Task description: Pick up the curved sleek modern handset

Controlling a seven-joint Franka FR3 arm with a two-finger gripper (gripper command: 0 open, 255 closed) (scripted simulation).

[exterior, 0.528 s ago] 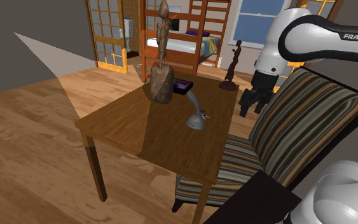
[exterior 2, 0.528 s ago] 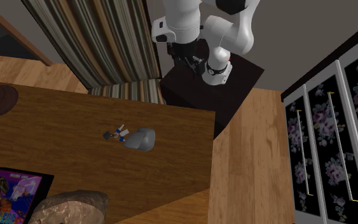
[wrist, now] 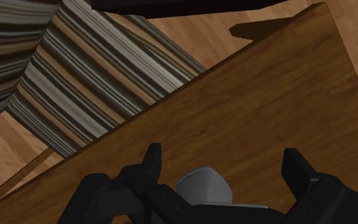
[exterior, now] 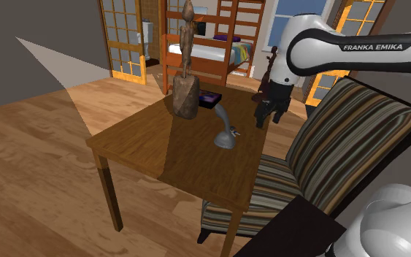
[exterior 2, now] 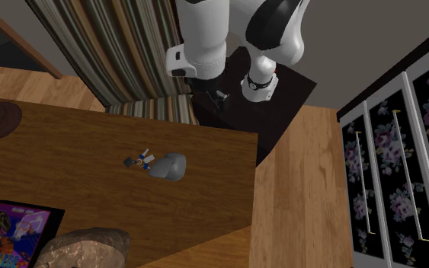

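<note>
Jaws hung open, gripping nothing, right of the shoulder view's centre, near the grey curved handset standing on the bench.

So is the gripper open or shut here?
Open. In the wrist view the fingers of the gripper stand well apart, touching nothing; the grey handset sits beyond them on the table.

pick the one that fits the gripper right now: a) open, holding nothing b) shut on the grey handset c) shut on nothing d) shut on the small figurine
a: in the wrist view the gripper has its black fingers standing well apart, and the grey handset lies on the wooden table beyond them, touched by neither.
</note>
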